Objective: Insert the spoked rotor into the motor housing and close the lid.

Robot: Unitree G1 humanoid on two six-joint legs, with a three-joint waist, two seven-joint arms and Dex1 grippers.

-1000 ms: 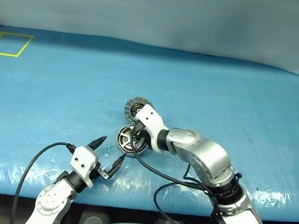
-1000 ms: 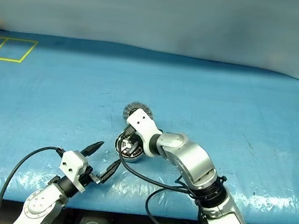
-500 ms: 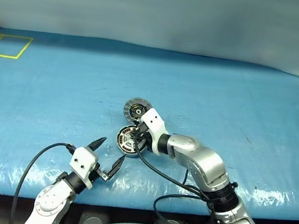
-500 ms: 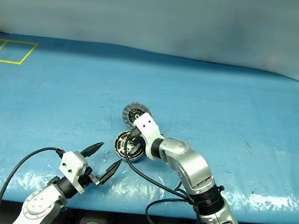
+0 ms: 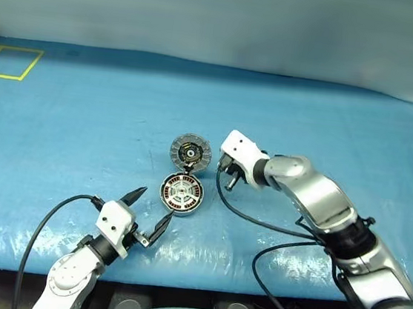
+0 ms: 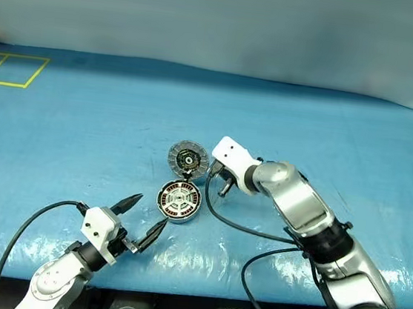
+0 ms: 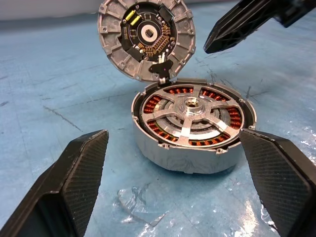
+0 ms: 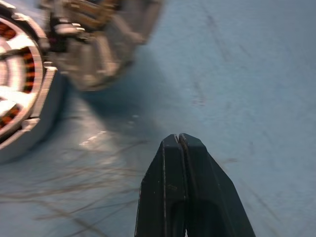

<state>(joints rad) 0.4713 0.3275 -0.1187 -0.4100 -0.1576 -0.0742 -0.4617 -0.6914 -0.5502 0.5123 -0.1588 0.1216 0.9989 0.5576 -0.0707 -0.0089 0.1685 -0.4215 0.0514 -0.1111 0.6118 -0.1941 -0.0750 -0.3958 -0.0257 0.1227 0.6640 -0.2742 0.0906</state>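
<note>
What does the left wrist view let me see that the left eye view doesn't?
Left wrist view alone: copper windings of the motor housing around the seated spoked rotor, and the circuitry inside the open lid. Left eye view alone: both arms over the blue table, the open left gripper, the yellow floor marking. Both: housing, rotor, lid, the shut right gripper.

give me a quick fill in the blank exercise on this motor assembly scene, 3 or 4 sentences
1. The spoked rotor already sits inside the motor ____.
2. The lid is hinged to the motor housing and stands ____, not yet closed.
3. The right gripper has its fingers ____ and holds nothing.
4. The left gripper has its fingers ____, on the near side of the housing.

Missing words: housing; open; shut; open
</note>
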